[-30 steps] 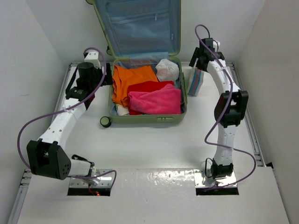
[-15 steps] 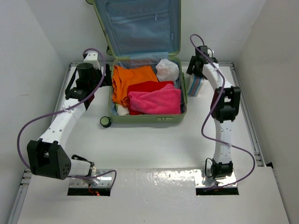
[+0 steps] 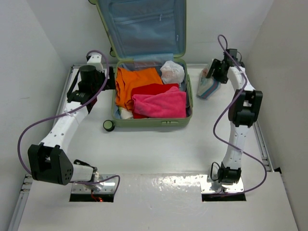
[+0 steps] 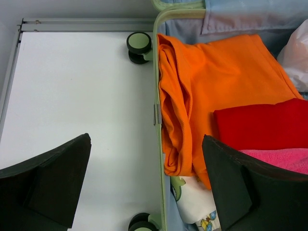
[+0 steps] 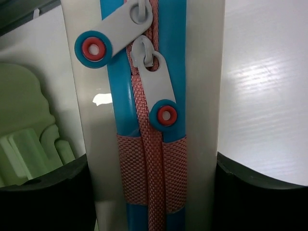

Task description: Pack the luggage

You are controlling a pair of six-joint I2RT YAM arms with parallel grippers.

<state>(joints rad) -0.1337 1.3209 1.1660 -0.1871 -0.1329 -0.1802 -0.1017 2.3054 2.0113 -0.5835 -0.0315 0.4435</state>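
Observation:
The luggage, a light-green suitcase, lies open at the back of the table with its blue-lined lid upright. Inside are an orange garment, a red cloth, a pink towel and a white bag. My left gripper hangs open over the luggage's left rim, holding nothing. My right gripper is shut on a white-and-blue zip pouch with a red mesh strap. The pouch leans tilted to the right of the luggage.
A black-and-green wheel sticks out at the luggage's front left corner, another wheel at its back left. White walls close in the table on three sides. A metal rail runs along the right edge.
My right gripper has closed on the pouch and swung right, tipping the pouch away from the luggage's side. The left arm has not moved.

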